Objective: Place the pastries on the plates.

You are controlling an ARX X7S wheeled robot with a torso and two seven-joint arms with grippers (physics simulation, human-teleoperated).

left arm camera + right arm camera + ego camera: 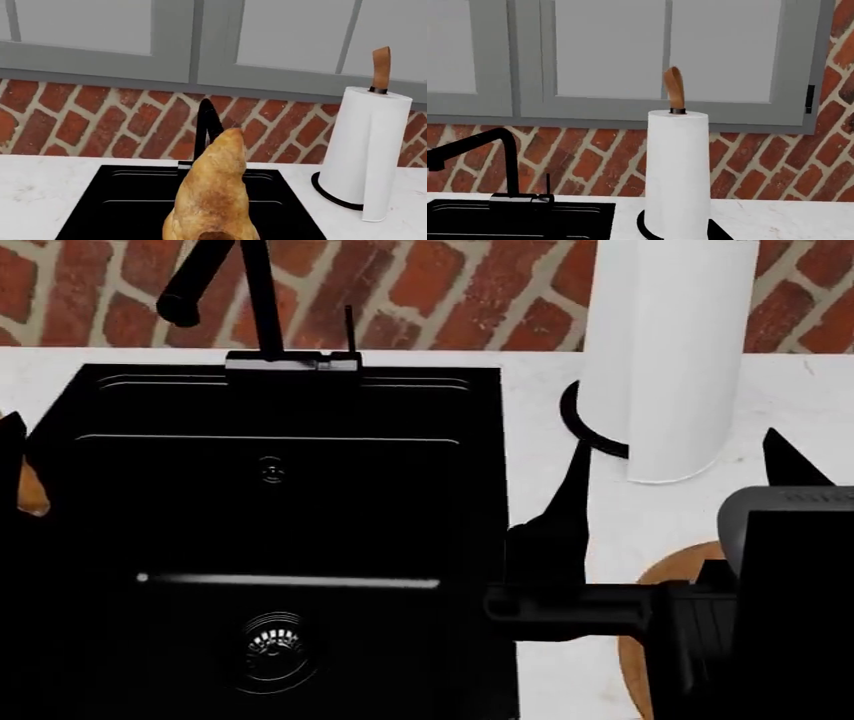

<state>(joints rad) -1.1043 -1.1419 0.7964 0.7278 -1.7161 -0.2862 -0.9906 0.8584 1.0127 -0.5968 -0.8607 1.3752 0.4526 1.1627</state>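
The black sink [267,540] fills most of the head view, sunk into the white worktop [787,390]; that basin lies across the route between the arms, so anything carried here has to be held high above it. At about one o'clock from the basin stands the paper towel roll [667,350] on its dark ringed base, kept back by the brick wall, and the black faucet [254,300] rises at twelve. At four o'clock a sliver of the brown wooden board [641,640] shows behind the right end effector [667,490], whose fingers stand well apart with nothing between them, seemingly waiting. The pastry [213,195] fills the left wrist view, lifted over the sink, evidently gripped by the left end effector, though its fingers are hidden. No plates are visible.
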